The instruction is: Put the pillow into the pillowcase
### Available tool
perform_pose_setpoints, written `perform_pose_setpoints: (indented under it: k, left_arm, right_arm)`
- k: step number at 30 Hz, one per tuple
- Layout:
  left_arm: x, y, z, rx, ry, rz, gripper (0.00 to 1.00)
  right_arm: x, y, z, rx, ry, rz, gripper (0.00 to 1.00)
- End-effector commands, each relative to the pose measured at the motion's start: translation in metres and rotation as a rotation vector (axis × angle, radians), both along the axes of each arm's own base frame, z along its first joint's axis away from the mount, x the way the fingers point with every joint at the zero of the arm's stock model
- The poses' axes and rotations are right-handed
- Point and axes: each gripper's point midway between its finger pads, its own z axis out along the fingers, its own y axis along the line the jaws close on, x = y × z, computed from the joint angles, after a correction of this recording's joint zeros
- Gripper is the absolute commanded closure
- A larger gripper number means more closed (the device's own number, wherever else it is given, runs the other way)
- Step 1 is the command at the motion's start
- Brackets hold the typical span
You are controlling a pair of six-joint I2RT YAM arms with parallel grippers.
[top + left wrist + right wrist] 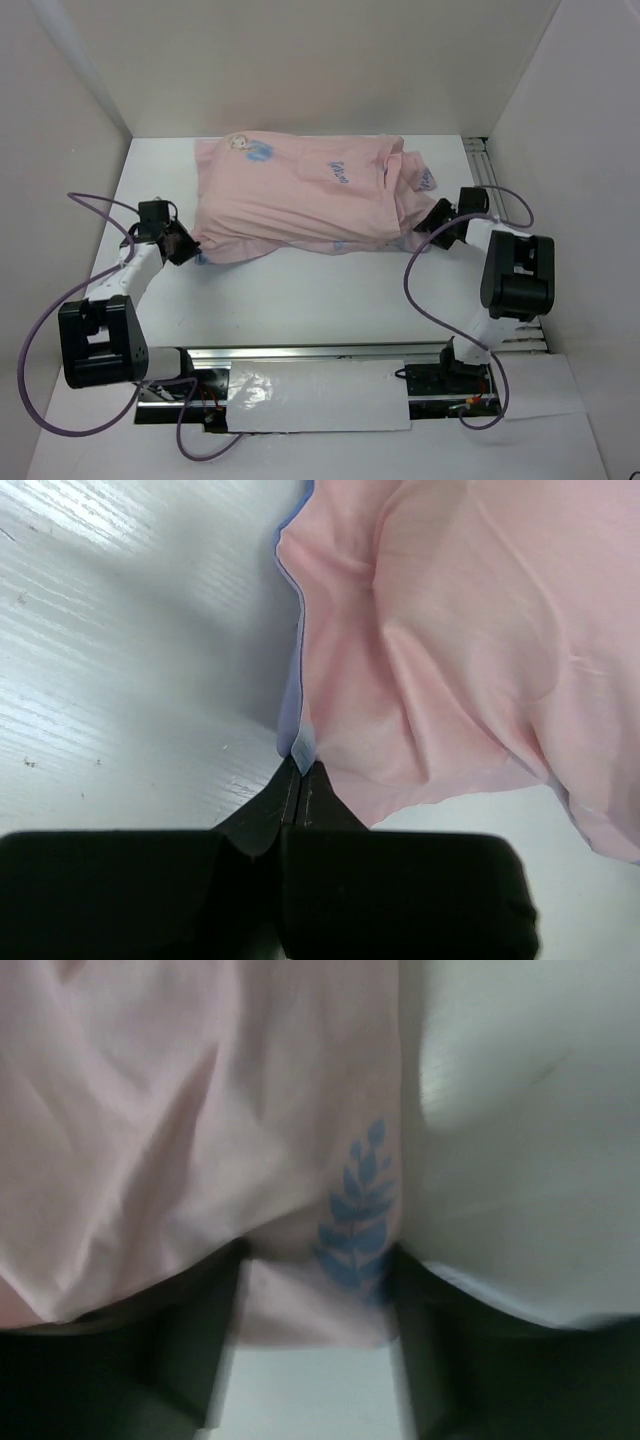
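A white table (300, 300) is boxed in by plain white panels: a back wall (330, 70) behind it, a left wall (50, 150) and right wall (590, 120) beside it. A metal rail (320, 353) runs along its near edge.

The left arm (125, 272) reaches forward from its base, its wrist angled inward. The left end effector (301, 770) has its two black fingers pressed together at the tips, pinching a corner of the pillowcase (450, 630). The right arm (515, 272) rises from its base on the right side, with its forearm turned inward towards the middle. The right end effector (315, 1295) has its jaws standing apart, one finger (190, 1360) on each side of a fold of the same fabric. The blurred wrist view does not show whether those fingers press on the fabric.
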Motion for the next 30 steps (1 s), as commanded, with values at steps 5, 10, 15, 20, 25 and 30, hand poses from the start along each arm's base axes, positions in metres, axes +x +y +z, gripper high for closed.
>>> perform_pose_setpoints:
  k: [5,10,15,20,25,30]
  left_arm:
    - [0.041,0.016,0.102,0.029,-0.277,0.039,1.00]
    - [0.052,0.028,0.185,0.074,-0.461,0.064,1.00]
    - [0.049,0.044,0.310,0.149,-0.696,0.107,1.00]
    - [0.029,0.059,0.411,0.244,-0.851,0.156,1.00]
    - [-0.019,0.085,0.519,0.430,-1.005,0.305,1.00]
    - [-0.074,0.098,0.569,0.554,-1.099,0.444,1.00]
  right_arm:
    - [0.052,0.012,0.013,0.033,-0.146,0.049,1.00]
    - [0.087,0.013,0.109,-0.024,-0.411,0.109,1.00]
    - [0.095,-0.013,0.276,-0.224,-0.784,0.041,1.00]
    - [0.052,-0.025,0.452,-0.408,-1.157,-0.039,1.00]
    - [-0.019,-0.059,0.579,-0.636,-1.375,-0.284,1.00]
    - [-0.091,-0.084,0.649,-0.811,-1.461,-0.499,1.00]
